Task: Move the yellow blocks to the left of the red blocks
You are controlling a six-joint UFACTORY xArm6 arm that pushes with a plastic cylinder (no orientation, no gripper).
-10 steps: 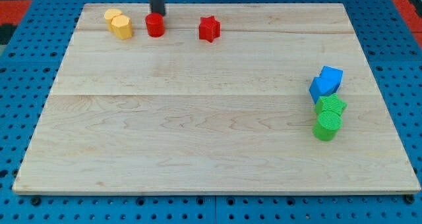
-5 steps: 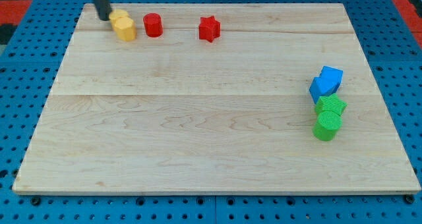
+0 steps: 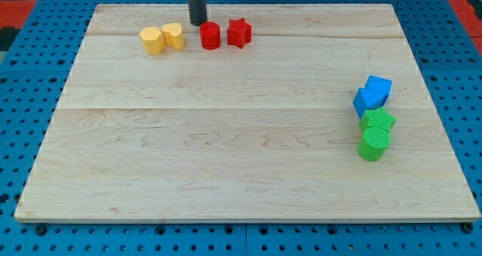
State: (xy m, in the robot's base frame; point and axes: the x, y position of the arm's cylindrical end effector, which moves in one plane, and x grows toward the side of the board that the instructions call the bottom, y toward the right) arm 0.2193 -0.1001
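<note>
Two yellow blocks lie side by side near the view's top left: a yellow hexagonal block point(image 3: 152, 41) and a yellow heart-shaped block point(image 3: 173, 35). Right of them sit a red cylinder point(image 3: 209, 36) and a red star point(image 3: 239, 32), almost touching. The four form a row. My tip point(image 3: 198, 22) is just above the gap between the right yellow block and the red cylinder, close to the red cylinder's top-left side.
At the view's right a blue block point(image 3: 373, 92) sits above a green star-like block point(image 3: 377, 121) and a green cylinder point(image 3: 373, 144), all clustered together. The wooden board point(image 3: 226, 135) lies on a blue pegboard.
My tip has moved from the far left of the yellow blocks to the right, above the red cylinder. The yellow blocks and the red cylinder have shifted right; the red cylinder now sits next to the star.
</note>
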